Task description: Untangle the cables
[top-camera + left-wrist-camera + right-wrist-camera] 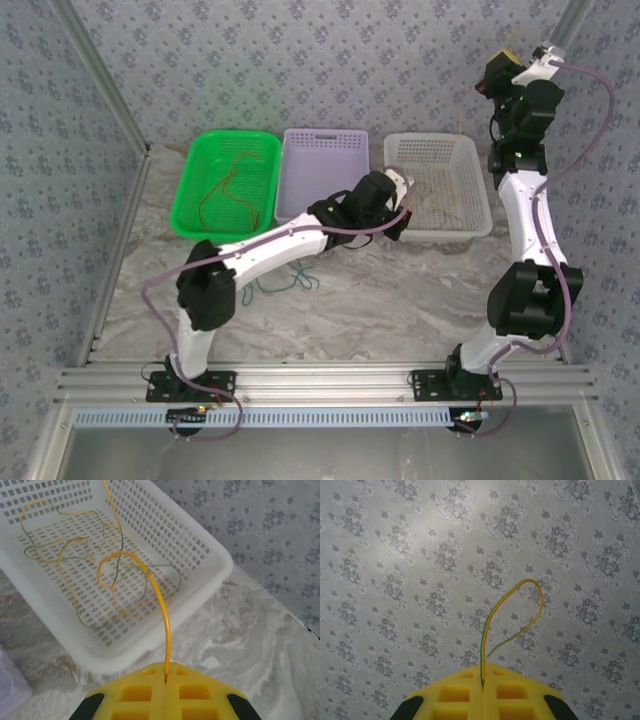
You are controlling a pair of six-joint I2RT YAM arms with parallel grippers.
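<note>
**Yellow Cables Being Put into the White Basket**

From above, the left arm reached across the desk (400, 290) and held the left gripper (402, 222) at the near edge of the white basket (470, 190). The right gripper (505, 62) hung high near the back wall. A red-orange cable (235, 185) lay in the green basket (200, 180), and a green-teal cable (285, 283) sat loose on the desk beside the left arm. The lavender basket (322, 170) stood between the other two.

At the left wrist, the gripper's yellow pads were pressed together on a yellow strand (162, 610). It arched up and down into the heap of yellow cables (70, 555) looped over one another on the white basket's floor.

At the right wrist, the gripper (482, 682) was likewise pinched onto a yellow-green strand (490, 620), whose free end curled back against the wallpaper.

I judged the step in hand to be putting the yellow strand into the white basket. I could not tell whether both grippers held the same cable. The next move seemed to call for a slow lift away from the basket, watching that the loops slipped free instead of cinching.
</note>
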